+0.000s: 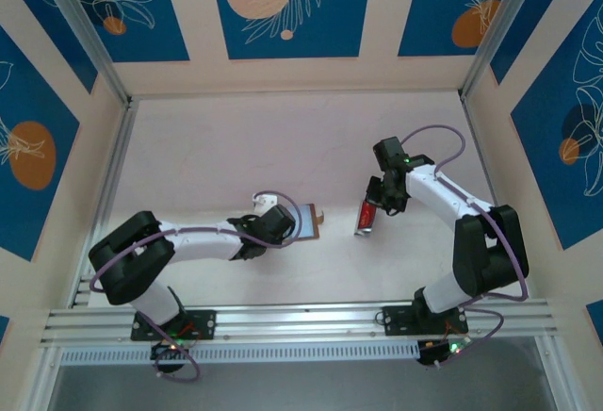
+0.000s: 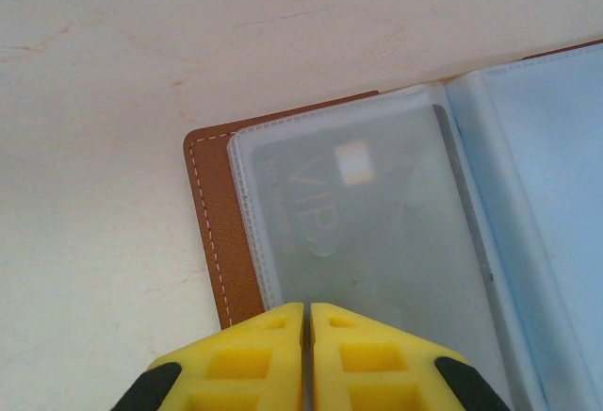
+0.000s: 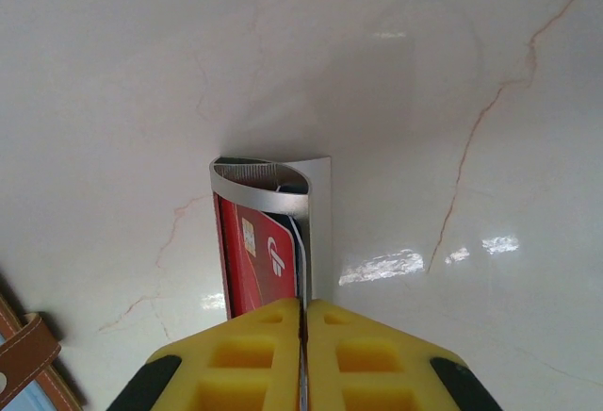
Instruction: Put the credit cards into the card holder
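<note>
Roughly midway, I judge: one grey card (image 2: pixel 377 232) sits sleeved in the open card holder (image 2: pixel 212 232), the left gripper (image 2: pixel 308 319) at its 9 o'clock edge with jaws closed together, while at the holder's 3 o'clock the right gripper (image 3: pixel 303 312) pinches tight on the remaining credit cards (image 3: pixel 259 260), not yet inserted.

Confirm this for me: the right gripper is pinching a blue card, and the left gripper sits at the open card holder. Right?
Not quite. The right wrist view shows the right gripper pinching a red card, not a blue one. The left gripper does sit at the open card holder.
</note>
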